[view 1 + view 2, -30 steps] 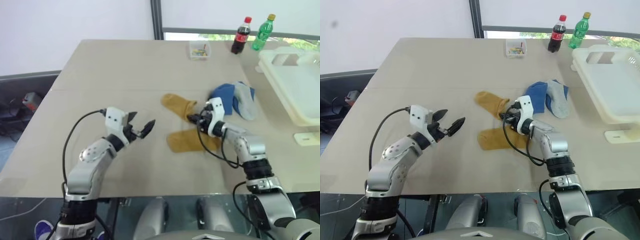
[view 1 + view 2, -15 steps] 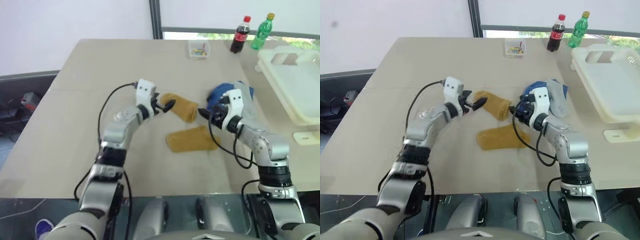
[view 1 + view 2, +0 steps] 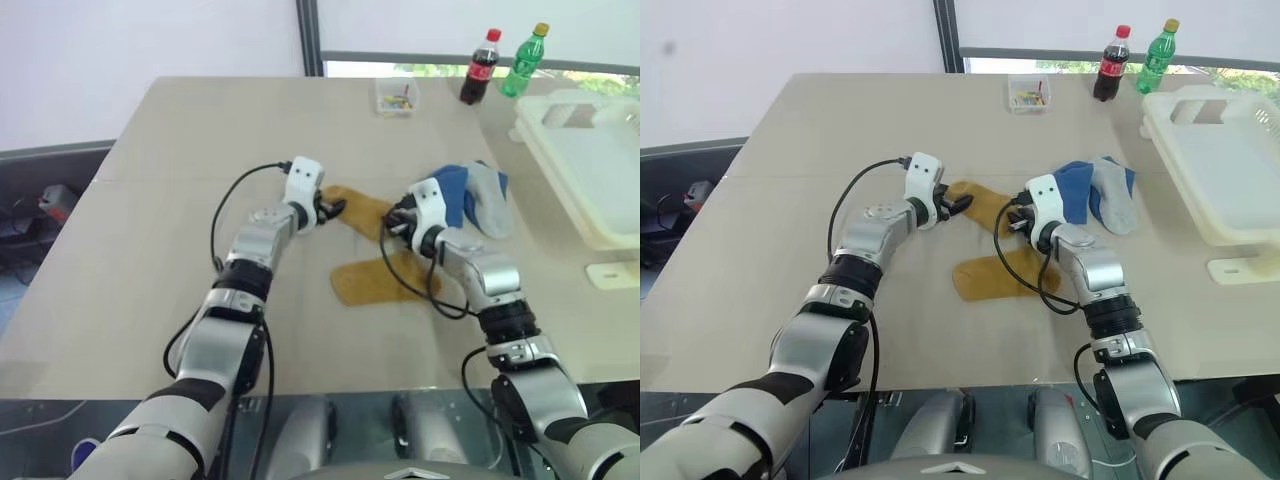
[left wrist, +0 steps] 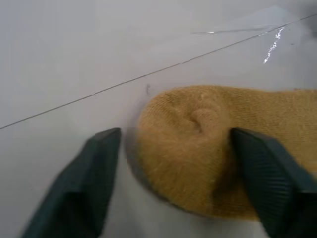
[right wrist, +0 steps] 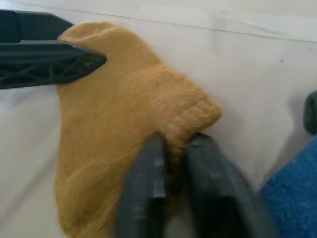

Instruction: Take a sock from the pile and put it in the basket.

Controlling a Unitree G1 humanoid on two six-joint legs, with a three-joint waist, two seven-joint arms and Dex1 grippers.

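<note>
Two pincers on one mustard sock

Head view, centre: my right pincer (image 3: 1012, 226) pinched the mustard sock (image 3: 980, 204); basket (image 3: 1225, 165) upper right. Wrist views: left pincer (image 4: 173, 163) open astride its toe, likely for lifting; right clamped.

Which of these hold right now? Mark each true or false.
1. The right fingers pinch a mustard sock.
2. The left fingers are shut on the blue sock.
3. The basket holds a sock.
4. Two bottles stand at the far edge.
1. True: the right gripper pinches the farther mustard sock.
2. False: the left gripper straddles that sock's other end, fingers apart; the blue sock lies untouched.
3. False: the basket shows no sock.
4. True: cola bottle, green bottle.
</note>
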